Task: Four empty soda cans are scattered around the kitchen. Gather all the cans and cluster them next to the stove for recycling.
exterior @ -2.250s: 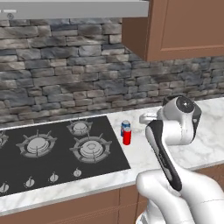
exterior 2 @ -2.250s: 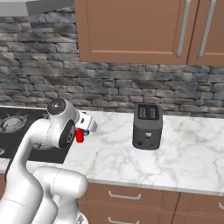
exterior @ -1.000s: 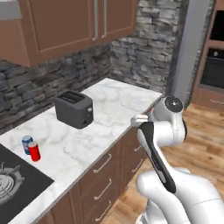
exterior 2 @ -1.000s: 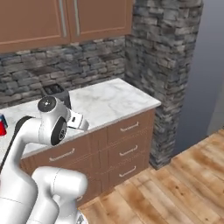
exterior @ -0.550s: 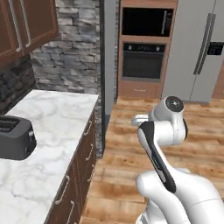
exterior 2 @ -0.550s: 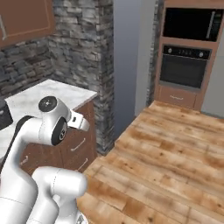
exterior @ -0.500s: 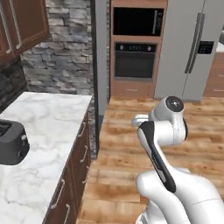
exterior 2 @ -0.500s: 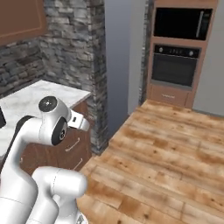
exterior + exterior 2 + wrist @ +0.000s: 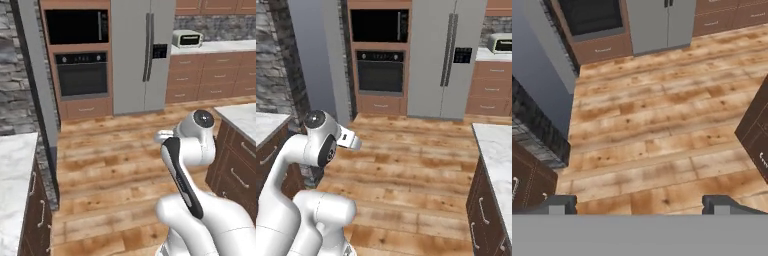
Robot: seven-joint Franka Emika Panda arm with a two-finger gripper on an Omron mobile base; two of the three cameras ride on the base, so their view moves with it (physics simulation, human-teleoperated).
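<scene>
The soda cans and the stove are out of view. My gripper (image 9: 639, 205) is open over the wood plank floor (image 9: 657, 130) of the kitchen. Its two dark fingertips (image 9: 558, 203) stand far apart, and nothing is between them. The white arm (image 9: 192, 145) is folded up close over the base, with the hand pointing forward and down.
Ahead stand a black wall oven (image 9: 81, 75) and a grey fridge (image 9: 142, 50). A small toaster oven (image 9: 187, 38) sits on the far counter. A marble counter (image 9: 15, 175) with drawers lies to the left, another counter (image 9: 496, 145) to the right, open floor between.
The whole picture has swung as the base turned: the marble counter with the toaster has slid out to the left, and the oven and fridge now lie ahead. The gripper stays open.
</scene>
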